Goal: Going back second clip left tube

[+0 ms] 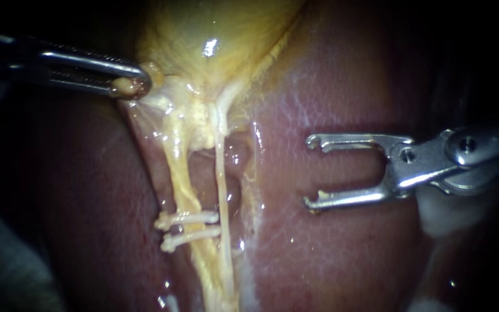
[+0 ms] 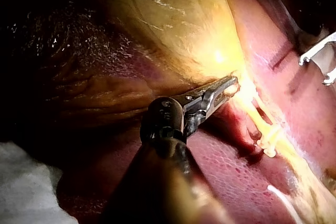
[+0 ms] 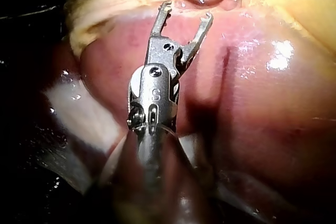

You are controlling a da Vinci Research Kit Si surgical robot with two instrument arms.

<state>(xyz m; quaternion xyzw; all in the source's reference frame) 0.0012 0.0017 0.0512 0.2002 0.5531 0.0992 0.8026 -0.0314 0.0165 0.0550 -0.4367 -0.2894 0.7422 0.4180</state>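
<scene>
**Two clips (image 1: pixel 186 218) on the left tube (image 1: pixel 179 173) — right jaws spread and empty**

Your right instrument (image 1: pixel 310 171) hangs over the liver (image 1: pixel 342 254), well to the right of both tubes, its jaws wide apart with nothing between them. Your left instrument (image 1: pixel 131 85) has its jaws clamped on a bit of yellowish tissue at the lower edge of the gallbladder (image 1: pixel 215 34). The clips lie across the left tube, one just below the other — their ends reach the thin right tube (image 1: pixel 220 167).

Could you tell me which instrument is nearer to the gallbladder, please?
Left: the left instrument grips the gallbladder at its narrow end; the right instrument is over the liver, apart.
</scene>
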